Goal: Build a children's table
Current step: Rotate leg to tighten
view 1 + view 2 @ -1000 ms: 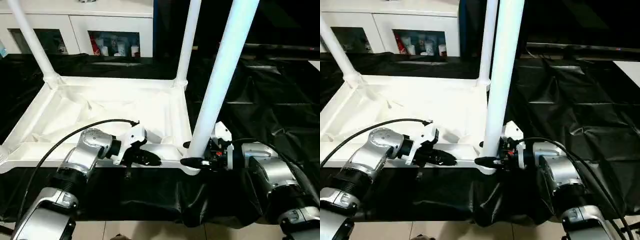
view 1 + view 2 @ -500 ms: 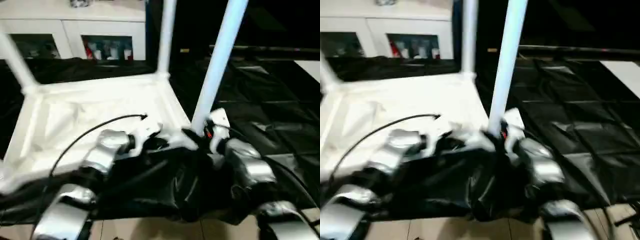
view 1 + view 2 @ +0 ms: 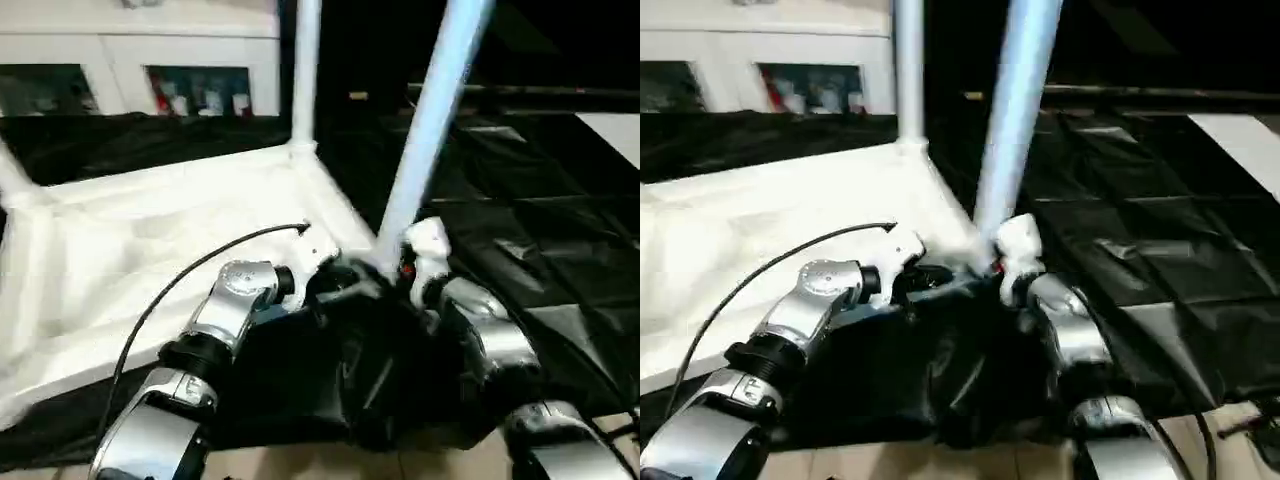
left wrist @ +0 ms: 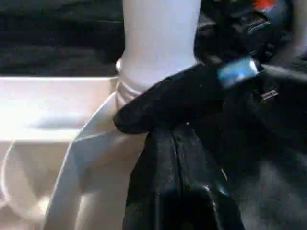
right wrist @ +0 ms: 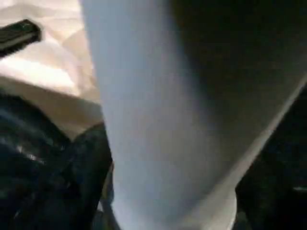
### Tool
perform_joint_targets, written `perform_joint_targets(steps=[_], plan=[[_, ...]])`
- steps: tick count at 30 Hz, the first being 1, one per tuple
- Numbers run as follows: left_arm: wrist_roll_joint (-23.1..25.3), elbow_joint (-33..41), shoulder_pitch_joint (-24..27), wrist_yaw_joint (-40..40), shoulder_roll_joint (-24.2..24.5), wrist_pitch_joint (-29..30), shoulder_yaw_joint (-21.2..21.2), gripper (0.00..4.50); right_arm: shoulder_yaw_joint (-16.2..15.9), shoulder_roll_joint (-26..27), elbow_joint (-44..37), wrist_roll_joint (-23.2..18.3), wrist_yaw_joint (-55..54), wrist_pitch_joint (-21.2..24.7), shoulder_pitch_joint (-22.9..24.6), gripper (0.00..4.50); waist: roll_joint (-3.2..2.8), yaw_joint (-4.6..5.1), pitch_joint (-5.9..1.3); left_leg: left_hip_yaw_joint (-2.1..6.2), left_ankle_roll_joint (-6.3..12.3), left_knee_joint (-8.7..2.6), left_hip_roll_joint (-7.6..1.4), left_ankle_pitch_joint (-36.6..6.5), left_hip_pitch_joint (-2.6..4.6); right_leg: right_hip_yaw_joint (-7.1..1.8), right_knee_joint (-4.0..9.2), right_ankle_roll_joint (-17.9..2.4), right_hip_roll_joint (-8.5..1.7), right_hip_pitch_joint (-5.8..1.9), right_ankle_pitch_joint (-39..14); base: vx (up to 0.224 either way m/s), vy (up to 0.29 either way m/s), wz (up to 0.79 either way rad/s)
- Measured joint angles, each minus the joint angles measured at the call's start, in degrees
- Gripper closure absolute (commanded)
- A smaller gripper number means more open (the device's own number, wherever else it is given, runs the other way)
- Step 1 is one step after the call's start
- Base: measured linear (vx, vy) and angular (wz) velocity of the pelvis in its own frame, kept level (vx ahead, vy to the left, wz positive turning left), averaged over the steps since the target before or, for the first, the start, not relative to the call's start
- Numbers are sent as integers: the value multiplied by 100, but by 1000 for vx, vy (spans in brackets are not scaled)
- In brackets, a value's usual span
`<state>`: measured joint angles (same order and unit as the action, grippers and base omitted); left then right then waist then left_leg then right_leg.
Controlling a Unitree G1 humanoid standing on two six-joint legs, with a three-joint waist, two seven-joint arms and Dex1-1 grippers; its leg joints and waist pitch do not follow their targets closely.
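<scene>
Two arms met at the near right corner of the children's table (image 3: 150, 240), which lay upside down on a surface covered w/ black sheeting (image 3: 540, 190), its ribbed underside facing up. Legs stood up from its sockets: one at the far right corner (image 3: 305, 70), one at the near right corner (image 3: 430, 120), and the base of a third at the far left corner (image 3: 12, 180). Left gripper (image 4: 180, 172) had its jaws pressed together, tips against the corner socket right below the near leg. Right gripper (image 3: 385, 280) sat at the base of that same leg; in the right wrist view the leg (image 5: 158, 115) ran up close between its black fingers (image 5: 91, 163). Couldn't tell whether those jaws were clamped on the leg or just standing apart around it. Black sheeting was bunched up under both wrists at the surface's near edge. White cabinets (image 3: 140, 60) w/ glass-fronted shelves stood behind.
</scene>
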<state>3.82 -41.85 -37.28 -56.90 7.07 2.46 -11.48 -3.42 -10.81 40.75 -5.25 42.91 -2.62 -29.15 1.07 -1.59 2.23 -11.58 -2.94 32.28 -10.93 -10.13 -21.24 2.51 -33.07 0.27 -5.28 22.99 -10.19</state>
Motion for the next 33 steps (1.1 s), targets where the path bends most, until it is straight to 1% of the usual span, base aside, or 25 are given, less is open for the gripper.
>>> perform_joint_targets(steps=[3, 5, 6, 7, 8, 9, 11, 13, 14, 15, 18, 19, 20, 21, 25, 27, 33], plan=[[-39, 76, -1, -309, 159, -104, -90, 450, -120, -308, -239, -103, 666, 3, 53, 72, -3, -41, 1, 0, 43, -4, -24, -7, -9, 24, -13, -16, 14, 11, -29, 61, -27, 1], [-73, 80, -19, -396, 214, -75, -85, 450, -133, -428, -364, -155, 976, 29, 76, 72, -8, -60, 5, -1, 42, 0, -33, -14, -13, 34, -15, -24, 17, 12, -34, 0, 0, 0], [-107, 90, -33, -450, 247, -21, -89, 430, -139, -478, -449, -200, 1129, 69, 98, 73, -12, -73, 8, -2, 41, 4, -36, -16, -15, 35, -15, -26, 17, 12, -35, 0, 0, 0], [-141, 119, -41, -517, 292, 22, -96, 430, -140, -508, -484, -229, 1228, 83, 117, 73, -14, -63, 10, -6, 40, 7, -39, -17, -14, 33, -16, -26, 19, 13, -34, 0, 0, 0], [-165, 191, -39, -602, 358, 110, -121, 417, -144, -540, -534, -268, 1332, 91, 154, 73, -16, -54, 11, -6, 40, 9, -40, -17, -14, 33, -18, -26, 20, 14, -35, 0, 0, 0], [-174, 292, -36, -672, 460, 223, -130, 417, -165, -549, -580, -314, 1473, 99, 197, 73, -18, -50, 14, -6, 39, 12, -45, -17, -14, 33, -20, -26, 24, 15, -34, 0, 0, 0], [-172, 559, -6, -792, 717, 487, -139, 393, -241, -570, -587, -323, 1615, 106, 249, 73, -29, -48, 23, -6, 37, 26, -56, -17, -11, 31, -37, -28, 32, 16, -35, 0, 0, 0], [-160, 851, 69, -798, 973, 744, -112, 375, -297, -578, -587, -334, 1708, 112, 299, 73, -62, -65, 44, -7, 7, 37, -61, -32, -12, 29, -47, -29, 35, 16, -36, 0, 0, 0], [-125, 1005, 117, -794, 1053, 874, -118, 375, -298, -595, -598, -347, 1720, 112, 299, 73, -77, -73, 54, -9, 3, 39, -61, -29, -10, 27, -52, -30, 33, 15, -35, 0, 0, 0], [-63, 1174, 166, -775, 1106, 1010, -121, 350, -296, -631, -601, -358, 1727, 113, 300, 73, -86, -78, 65, -10, 1, 46, -61, -28, -10, 23, -59, -30, 32, 15, -35, 0, 0, 0], [-11, 1592, 301, -685, 1194, 1330, -120, 334, -273, -657, -644, -361, 1732, 122, 318, 73, -85, -91, 75, -10, -2, 54, -60, -27, -10, 21, -69, -30, 30, 15, -35, 0, 0, 0], [-12, 1744, 340, -654, 1215, 1488, -120, 321, -266, -663, -673, -365, 1731, 123, 337, 73, -85, -93, 77, -11, -2, 55, -60, -27, -11, 20, -70, -30, 29, 16, -35, 0, 0, 0], [-18, 1871, 372, -654, 1233, 1600, -120, 321, -267, -664, -681, -367, 1732, 125, 341, 73, -85, -92, 78, -11, -2, 55, -60, -27, -11, 20, -70, -30, 29, 15, -35, 0, 0, 0], [-34, 2057, 425, -662, 1262, 1741, -121, 297, -266, -666, -684, -372, 1736, 125, 348, 73, -86, -89, 80, -12, -3, 55, -60, -27, -11, 19, -70, -30, 29, 16, -35, 0, 0, 0], [-214, 2560, 605, -768, 1311, 2121, -153, 283, -265, -670, -684, -390, 1733, 124, 361, 73, -87, -88, 81, -13, -2, 55, -60, -27, -11, 19, -74, -31, 30, 18, -36, 0, 0, 0], [-222, 2647, 656, -798, 1333, 2182, -249, 255, -265, -673, -683, -389, 1725, 118, 361, 73, -87, -88, 81, -13, -2, 58, -60, -27, -11, 19, -78, -30, 30, 18, -36, 0, 0, 0], [-196, 2712, 739, -854, 1349, 2471, -479, 252, -267, -686, -666, -380, 1706, 99, 360, 73, -88, -87, 81, -13, -2, 72, -60, -27, -10, 15, -92, -30, 29, 18, -36, 0, 0, 0]])
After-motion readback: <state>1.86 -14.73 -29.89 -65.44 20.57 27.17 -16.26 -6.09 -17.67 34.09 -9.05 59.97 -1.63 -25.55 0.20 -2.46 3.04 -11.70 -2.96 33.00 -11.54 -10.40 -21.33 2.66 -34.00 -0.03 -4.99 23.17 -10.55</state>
